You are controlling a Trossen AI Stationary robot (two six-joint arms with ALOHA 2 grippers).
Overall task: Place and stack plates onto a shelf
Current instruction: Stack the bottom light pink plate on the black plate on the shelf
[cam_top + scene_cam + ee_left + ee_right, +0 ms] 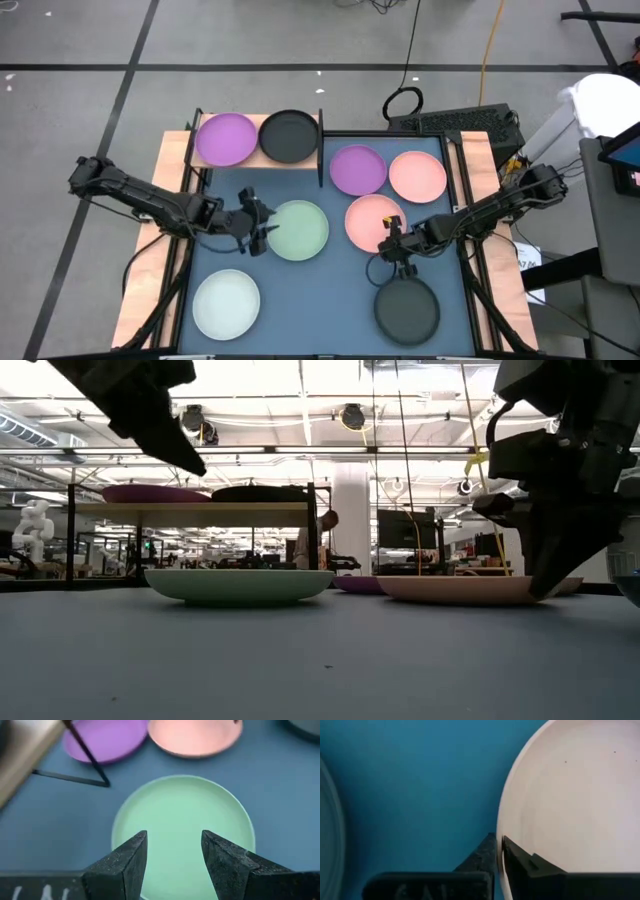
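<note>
In the high view the shelf (255, 160) stands at the upper left of the table (330, 300), and it carries a purple plate (226, 138) and a black plate (288, 135) side by side. The left claw (262, 230) hangs over the left edge of the pale green plate (300, 229) in the middle of the frame, its fingers (125, 865) apart. The right claw (397, 245) is clamped on the near rim of a pink plate (372, 220), one finger inside and one outside. Right of the shelf lie a second purple plate (357, 168) and a second pink plate (418, 176). At the bottom lie a whitish plate (226, 304) and another black plate (406, 309).
</note>
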